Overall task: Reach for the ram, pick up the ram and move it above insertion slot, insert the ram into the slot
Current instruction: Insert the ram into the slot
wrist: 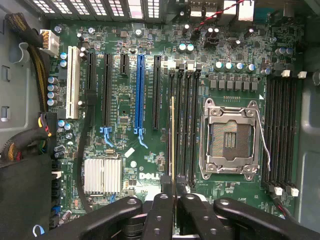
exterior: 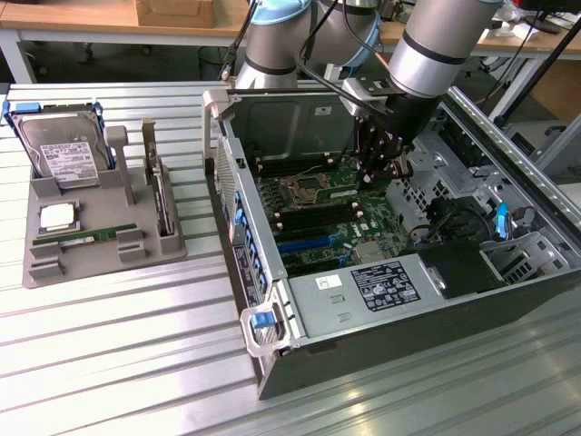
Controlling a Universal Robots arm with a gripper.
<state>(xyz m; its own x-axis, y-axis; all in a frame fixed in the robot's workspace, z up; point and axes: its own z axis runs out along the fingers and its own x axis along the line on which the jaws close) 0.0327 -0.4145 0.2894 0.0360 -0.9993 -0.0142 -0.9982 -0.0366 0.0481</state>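
Wrist view: one gripper (wrist: 173, 210) clamps one ram (wrist: 173, 140); four slots adjacent.

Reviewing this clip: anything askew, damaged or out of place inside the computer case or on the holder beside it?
Nothing stands out. The pincer holds the ram edge-on over the black slots beside the empty processor socket. On the grey holder, the hard drive and another memory stick sit in their places.
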